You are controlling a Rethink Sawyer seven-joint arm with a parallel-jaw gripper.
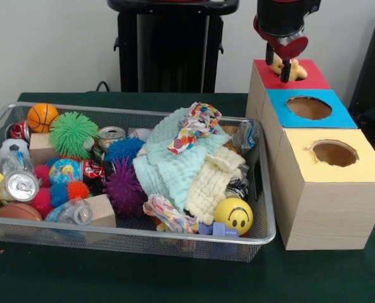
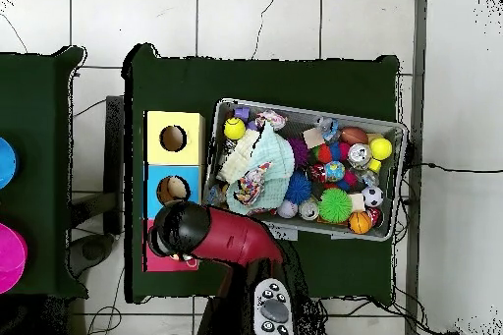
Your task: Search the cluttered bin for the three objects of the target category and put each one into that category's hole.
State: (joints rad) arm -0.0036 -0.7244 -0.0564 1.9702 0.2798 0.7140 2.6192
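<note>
Red-and-black gripper (image 1: 286, 66) hangs over red-topped wooden box hole (image 1: 314, 79), fingers open, releasing small tan/yellow plush toy (image 1: 287, 69); toy's long axis looks roughly horiz., limbs splayed left/right, just above red top. Silver wire-mesh bin (image 1: 175, 235) sits left of box row w/ narrow gap, crammed w/ spiky balls, cans, mint cloth (image 1: 168, 165). In overhead view arm (image 2: 211, 236) covers the red box; blue-topped hole (image 2: 173, 189) and yellow-topped hole (image 2: 173, 139) unobstructed.

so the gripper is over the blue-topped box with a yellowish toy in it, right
Not quite. The front view shows the gripper above the red-topped box, not the blue-topped box next to it. It is releasing a yellowish toy.
</note>
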